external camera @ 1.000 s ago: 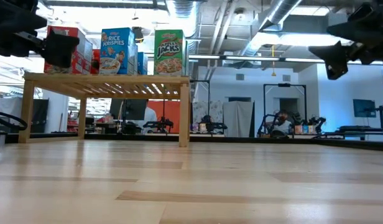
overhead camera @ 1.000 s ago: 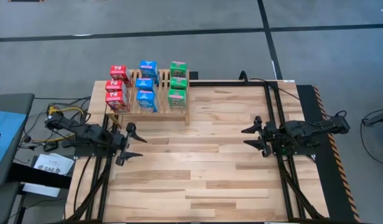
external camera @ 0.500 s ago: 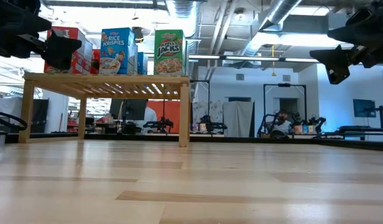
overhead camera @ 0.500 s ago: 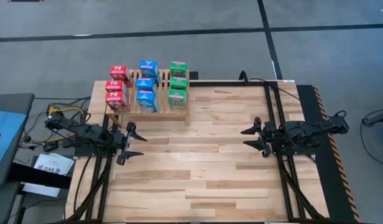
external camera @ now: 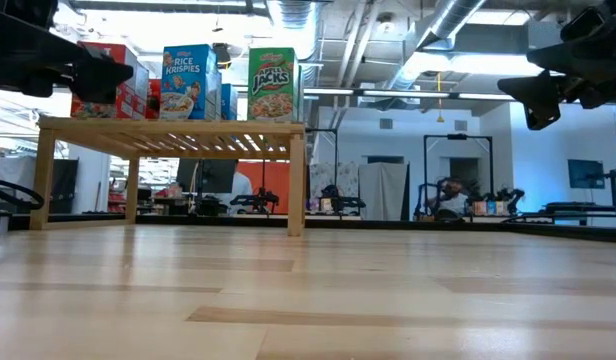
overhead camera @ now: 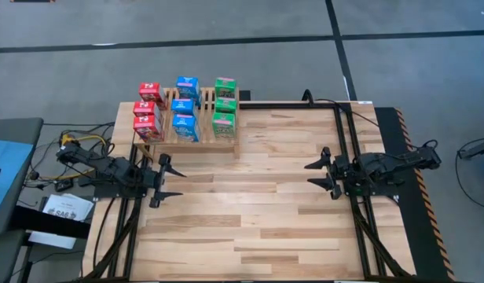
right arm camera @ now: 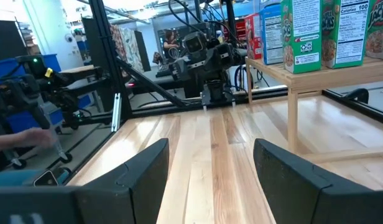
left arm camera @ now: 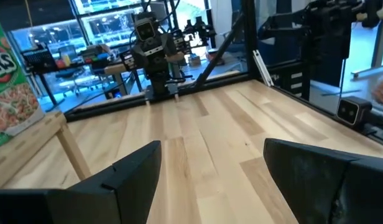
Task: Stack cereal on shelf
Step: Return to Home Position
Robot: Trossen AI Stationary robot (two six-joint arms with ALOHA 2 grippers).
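Note:
The cereal boxes stand upright on the slatted wooden shelf (overhead camera: 203,100) at the table's far left. They form a red column (overhead camera: 150,110), a blue column (overhead camera: 185,108) and a green column (overhead camera: 224,104). The low view shows a blue box (external camera: 183,82) and a green box (external camera: 272,85) on the shelf top (external camera: 168,125). My left gripper (overhead camera: 177,184) hovers open near the table's left edge, just in front of the shelf. My right gripper (overhead camera: 308,174) hovers open at the right side. Both point level toward the table's middle, with nothing between their fingers (left arm camera: 135,168) (right arm camera: 148,165).
Bare plank tabletop (overhead camera: 242,212) lies between the two arms. Black frame rails (overhead camera: 348,141) run along the right side and the far edge, next to a striped edge strip (overhead camera: 415,181). A blue-topped stand (overhead camera: 6,173) and papers sit left of the table. A person (external camera: 450,195) sits in the room beyond.
My left gripper has rolled a little about the line it points along, staying in place. Its fingers stay as far apart as before. The boxes and the shelf have not moved.

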